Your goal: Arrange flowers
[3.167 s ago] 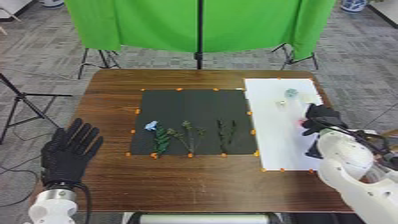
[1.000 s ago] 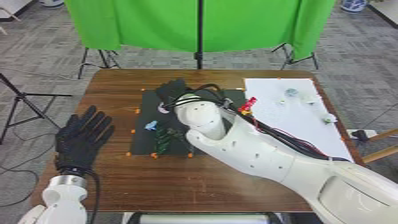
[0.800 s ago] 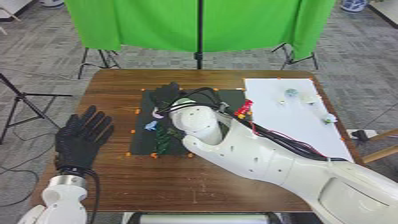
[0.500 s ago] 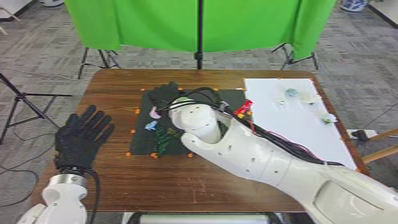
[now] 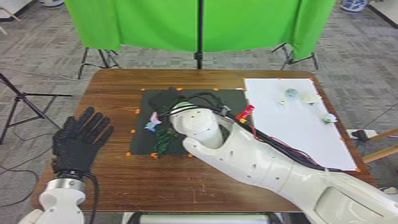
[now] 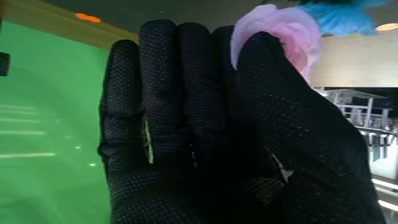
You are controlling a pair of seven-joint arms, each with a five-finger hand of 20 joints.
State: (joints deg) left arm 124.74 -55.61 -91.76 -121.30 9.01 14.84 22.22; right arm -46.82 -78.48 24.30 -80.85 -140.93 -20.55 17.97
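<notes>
Right hand (image 5: pixel 166 100) at 11 o'clock over the dark mat (image 5: pixel 200 95), with pink flower (image 5: pixel 155 118) pinched at the thumb. In right wrist view, right hand (image 6: pixel 191 125) with fingers straight and pressed together, thumb laid against them, pink petals poking out between. No telling from here whether any stem is gripped inside the glove. Pink flower at 9 o'clock on the mat, close by blue flower (image 5: pixel 150 126), blue one toward 6 o'clock from pink. Then green leafy stem (image 5: pixel 163 142) at about 8 o'clock on same mat, running down from near the blue flower toward the near edge.

Left hand (image 5: pixel 80 145) at 9 o'clock over the brown wooden table (image 5: pixel 178 185), flat and fingers somewhat spread, nothing in it, well apart from the flowers.

White sheet (image 5: pixel 298 145) at 3 o'clock beside the mat. On it: light-blue flower (image 5: pixel 291 92) at 12, tiny pale flower (image 5: pixel 282 102) at 11, white flower (image 5: pixel 309 99) near 12, white-and-green flower (image 5: pixel 329 118) between 2 and 3. Orange markers (image 5: pixel 155 155) around mat and sheet edges. Beyond the table at 12 o'clock, green cloth (image 5: pixel 151 30) on black stand (image 5: pixel 199 35)
</notes>
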